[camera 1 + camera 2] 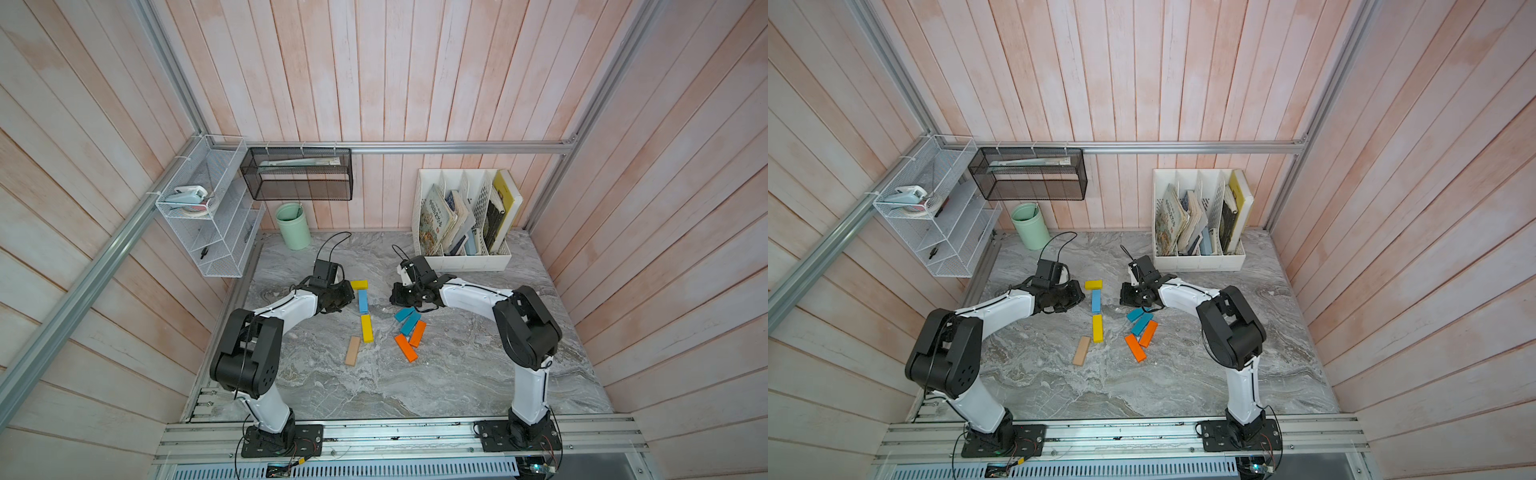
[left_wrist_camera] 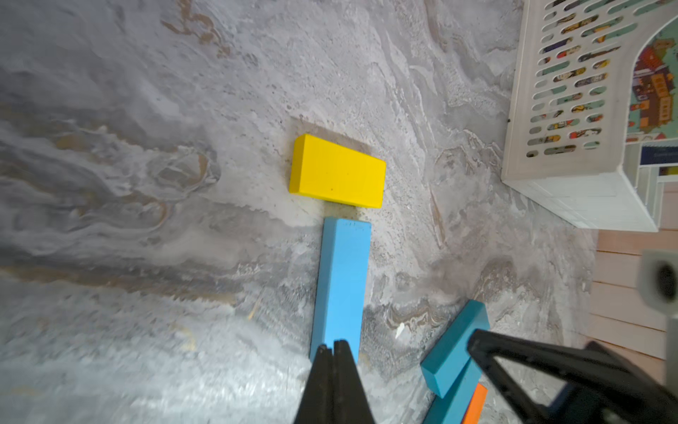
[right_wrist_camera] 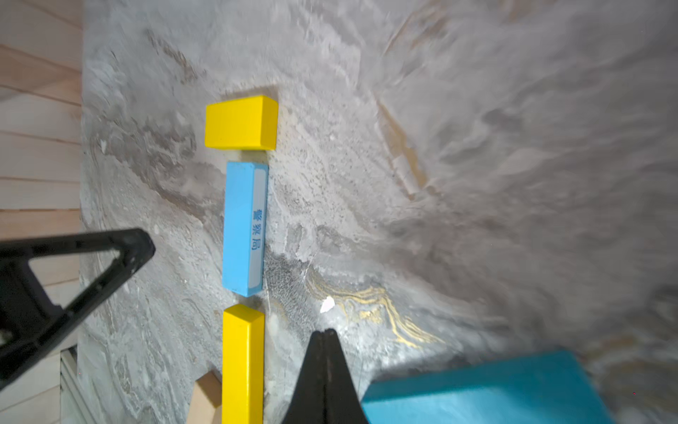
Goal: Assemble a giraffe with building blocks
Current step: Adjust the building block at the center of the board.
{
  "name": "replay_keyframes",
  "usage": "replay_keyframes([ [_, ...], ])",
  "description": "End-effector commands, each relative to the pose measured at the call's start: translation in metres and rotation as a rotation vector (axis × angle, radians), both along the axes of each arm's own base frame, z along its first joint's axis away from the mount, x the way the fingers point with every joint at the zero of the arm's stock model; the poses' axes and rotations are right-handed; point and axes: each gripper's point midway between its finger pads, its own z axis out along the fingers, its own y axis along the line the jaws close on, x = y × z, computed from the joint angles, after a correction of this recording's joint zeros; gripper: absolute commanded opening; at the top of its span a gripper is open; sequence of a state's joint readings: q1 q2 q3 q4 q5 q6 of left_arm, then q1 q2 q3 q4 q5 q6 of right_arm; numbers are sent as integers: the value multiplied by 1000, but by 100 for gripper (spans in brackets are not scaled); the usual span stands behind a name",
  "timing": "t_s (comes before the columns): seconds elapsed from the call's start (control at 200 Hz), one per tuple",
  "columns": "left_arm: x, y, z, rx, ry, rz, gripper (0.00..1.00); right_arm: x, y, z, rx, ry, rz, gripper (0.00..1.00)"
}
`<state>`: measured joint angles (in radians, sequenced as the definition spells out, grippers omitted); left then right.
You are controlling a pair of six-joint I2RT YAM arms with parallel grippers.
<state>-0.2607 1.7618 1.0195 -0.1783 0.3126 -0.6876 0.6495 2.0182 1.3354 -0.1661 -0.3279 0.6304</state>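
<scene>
While left gripper (image 2: 334,347) & right gripper (image 3: 324,334) flank the row, both pinched shut & empty, yellow head (image 1: 359,284), blue block (image 1: 363,301), yellow block (image 1: 367,328) lie in line, far to near. Neck step, prob.: blue block needs shut jaws & straightening from both sides next.

The left arm (image 1: 286,307) and right arm (image 1: 469,293) are showing white link shells alternating with bulky black joint housings. Thin black cables (image 1: 482,288) are running along the white links; black base plates (image 1: 309,436) are showing corner screws.
</scene>
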Motion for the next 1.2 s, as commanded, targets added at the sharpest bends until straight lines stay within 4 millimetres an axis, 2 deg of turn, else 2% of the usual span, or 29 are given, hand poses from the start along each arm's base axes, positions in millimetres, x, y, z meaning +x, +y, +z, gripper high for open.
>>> replay_keyframes([
  [0.0,8,-15,-4,-114,18,-29,0,-3,28,19,130,-7,107,0],
  [0.455,10,-12,-36,-96,69,-5,0,5,35,-8,247,63,114,0],
  [0.725,6,-14,-38,-101,71,-13,0,12,39,-25,249,93,108,0],
  [1.195,9,-23,-35,-116,63,-23,0,17,50,-31,258,104,114,0],
])
